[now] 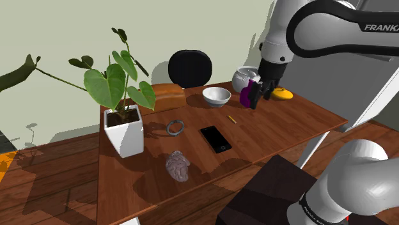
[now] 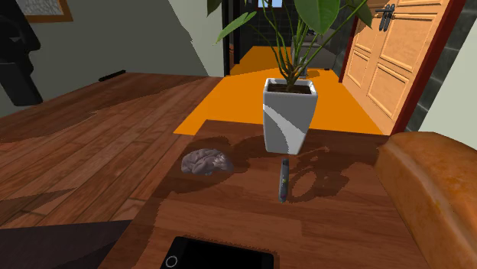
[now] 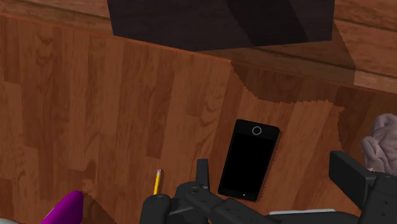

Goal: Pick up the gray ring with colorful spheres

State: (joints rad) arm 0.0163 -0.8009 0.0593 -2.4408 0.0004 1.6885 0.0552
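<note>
The gray ring [image 1: 175, 127] lies on the wooden table [image 1: 288, 124] between the white plant pot [image 1: 125, 131] and the black phone [image 1: 215, 138]. In the second exterior view the ring [image 2: 283, 179] appears edge-on, in front of the pot [image 2: 289, 115]. My gripper [image 1: 259, 94] hangs above the table's far right part, well away from the ring, beside a purple object [image 1: 245, 96]. In the wrist view the gripper [image 3: 271, 167] is open, one finger [image 3: 202, 173] apart from the other, nothing between them. Below it lie the phone [image 3: 249, 159] and a yellow pencil [image 3: 156, 181].
A white bowl [image 1: 216, 96], a bread loaf [image 1: 167, 96], a white teapot [image 1: 245, 78] and an orange object [image 1: 281, 94] line the table's back. A grayish-pink wrinkled lump [image 1: 179, 166] sits near the front edge. The pencil [image 1: 232, 119] lies right of the phone. The dark stand [image 1: 275, 192] is below.
</note>
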